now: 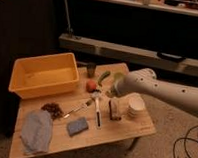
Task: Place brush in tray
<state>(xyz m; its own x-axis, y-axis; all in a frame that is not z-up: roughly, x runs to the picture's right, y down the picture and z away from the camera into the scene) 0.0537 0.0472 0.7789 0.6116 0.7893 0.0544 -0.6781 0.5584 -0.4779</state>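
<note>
Brush lying near-to-far, end effector beside

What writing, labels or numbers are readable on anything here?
None can be read. The long white brush with a dark stripe, the deep yellow plastic tray and the white robot arm show no legible text. The claw hangs by the brush's far end.

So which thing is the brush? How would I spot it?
Find the wooden table with the big yellow tray at its left end in the view. Near the table's middle, just below the robot's tool, lies the brush. It is the long white stick with a dark stripe, between the silver fork and the short dark block.
</note>
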